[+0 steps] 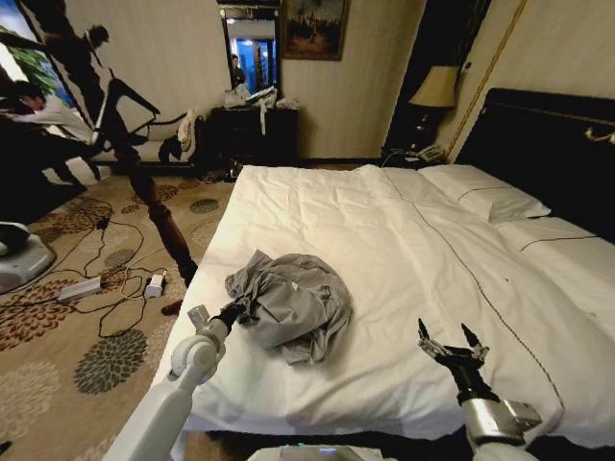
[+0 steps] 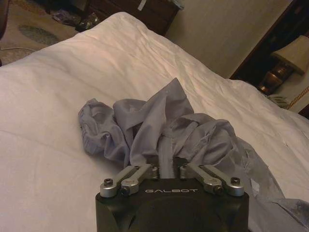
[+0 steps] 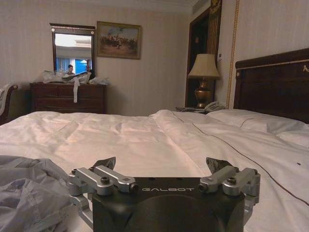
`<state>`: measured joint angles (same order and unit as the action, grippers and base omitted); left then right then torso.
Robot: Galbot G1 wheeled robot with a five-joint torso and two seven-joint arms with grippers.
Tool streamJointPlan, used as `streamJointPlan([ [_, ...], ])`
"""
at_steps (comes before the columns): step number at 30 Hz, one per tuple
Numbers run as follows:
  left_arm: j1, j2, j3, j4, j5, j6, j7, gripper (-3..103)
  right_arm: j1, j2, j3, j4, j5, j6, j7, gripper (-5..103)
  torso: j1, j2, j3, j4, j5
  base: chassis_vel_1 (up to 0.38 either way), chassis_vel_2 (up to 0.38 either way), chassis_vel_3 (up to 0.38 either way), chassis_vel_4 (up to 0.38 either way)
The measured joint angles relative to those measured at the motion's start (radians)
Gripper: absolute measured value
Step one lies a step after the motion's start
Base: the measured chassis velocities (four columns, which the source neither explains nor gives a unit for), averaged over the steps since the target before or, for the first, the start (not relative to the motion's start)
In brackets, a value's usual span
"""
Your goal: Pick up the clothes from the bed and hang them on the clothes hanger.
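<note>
Bed, coat stand alongside

The room is dim and warm-toned, with the white bed the brightest surface in the head view, lit evenly from above so its folds cast only soft shadows. That view bends strongly at its edges, leaning the walls and the headboard inward. The mirror glows cool blue against the yellowish wall. The lamp is unlit. Both wrist views look grainy and amber-tinted, and the crumpled shirt throws a slight shadow on the duvet.
</note>
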<state>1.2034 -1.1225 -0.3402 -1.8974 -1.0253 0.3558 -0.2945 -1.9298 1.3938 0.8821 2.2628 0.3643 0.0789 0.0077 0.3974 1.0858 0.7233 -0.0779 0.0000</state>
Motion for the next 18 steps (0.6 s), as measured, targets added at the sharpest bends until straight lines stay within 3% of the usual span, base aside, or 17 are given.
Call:
streamJointPlan([
  [4,-0.001,0.002,0.000,0.000,-0.001,-0.001,0.000,2,0.000,0.000,0.000,0.003,0.007,0.000,0.006,100,0.000,0.000,0.000,0.0000,0.0000,0.000,0.000,0.000,0.000],
  [11,0.005,0.007,-0.013,-0.009,0.002,-0.006,0.001,0,-0.011,-0.019,-0.020,0.019,0.095,-0.049,0.032,100,0.000,0.000,0.000,-0.0001,0.0000,0.000,0.000,0.000,0.000],
  [14,0.025,0.026,-0.029,-0.037,0.029,-0.006,0.004,0,-0.009,-0.047,-0.050,0.048,0.241,-0.145,0.082,100,0.000,0.000,0.000,-0.0001,0.0000,0.000,0.000,0.000,0.000],
  [16,0.058,0.052,-0.052,-0.068,0.065,-0.008,0.014,0,0.012,-0.074,-0.085,0.086,0.484,-0.258,0.159,100,0.000,0.000,0.000,0.0000,-0.0001,0.000,0.000,0.000,0.000],
  [17,0.058,0.052,-0.052,-0.068,0.065,-0.008,0.014,0,0.012,-0.074,-0.085,0.086,0.484,-0.258,0.159,100,0.000,0.000,0.000,0.0000,-0.0001,0.000,0.000,0.000,0.000],
  [18,0.078,0.067,-0.069,-0.085,0.077,-0.011,0.018,0,0.034,-0.088,-0.100,0.103,0.612,-0.323,0.201,100,0.000,0.000,0.000,0.0001,0.0000,0.000,0.000,0.000,0.000],
])
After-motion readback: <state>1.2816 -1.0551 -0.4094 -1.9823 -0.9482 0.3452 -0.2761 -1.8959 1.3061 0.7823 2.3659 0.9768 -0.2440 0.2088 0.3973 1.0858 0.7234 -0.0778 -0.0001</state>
